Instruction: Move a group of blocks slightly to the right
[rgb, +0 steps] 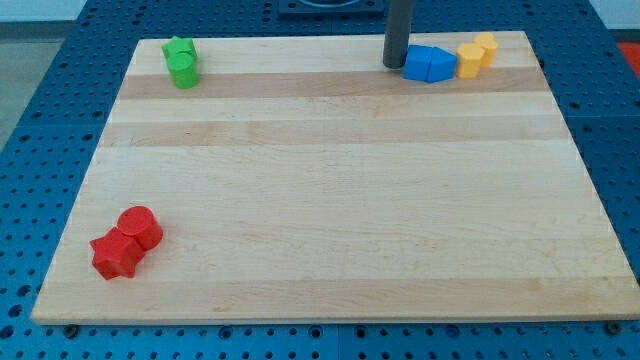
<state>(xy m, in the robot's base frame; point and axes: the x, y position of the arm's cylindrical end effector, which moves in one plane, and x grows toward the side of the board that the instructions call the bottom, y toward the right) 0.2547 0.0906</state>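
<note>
Camera view: my tip (396, 65) rests on the wooden board (330, 200) at the view's top, just left of the blue blocks (430, 64) and touching or nearly touching them. It is a bare rod and grips nothing. Yellow blocks (476, 54) adjoin the blue ones on the right. Green blocks (182, 62) sit top left; red blocks (127, 241) bottom left.

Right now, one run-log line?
my tip: touching left of blue blocks | yellow blocks: right of blue | green, red: far
</note>
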